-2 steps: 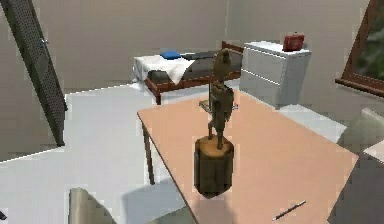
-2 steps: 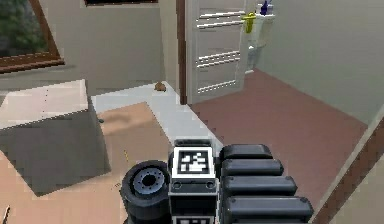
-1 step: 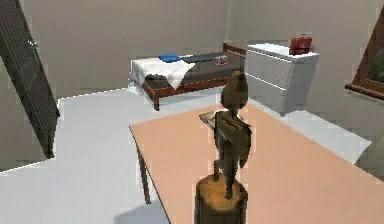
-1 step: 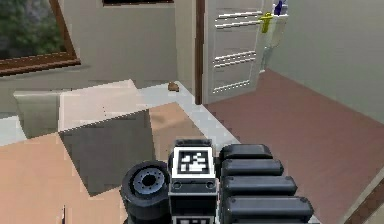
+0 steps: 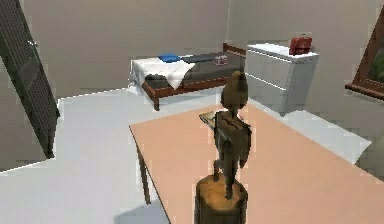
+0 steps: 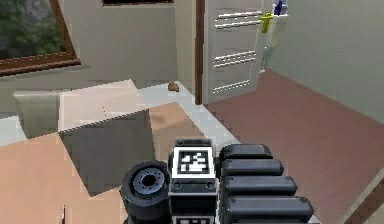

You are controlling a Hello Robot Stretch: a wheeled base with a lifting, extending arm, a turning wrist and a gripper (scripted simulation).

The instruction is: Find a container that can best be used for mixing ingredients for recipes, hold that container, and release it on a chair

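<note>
arm segments (image 6: 262,185) black, ribbed | square tag (image 6: 192,165) white, black-marked | round knob (image 6: 147,190) dark

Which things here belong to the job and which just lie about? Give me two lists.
Job: pale grey padded shape, possibly a chair; cannot tell.

Lying about: carved wooden figure on a round base; light wooden table; dark-framed bed; white chest of drawers; grey box with a pale top.
</note>
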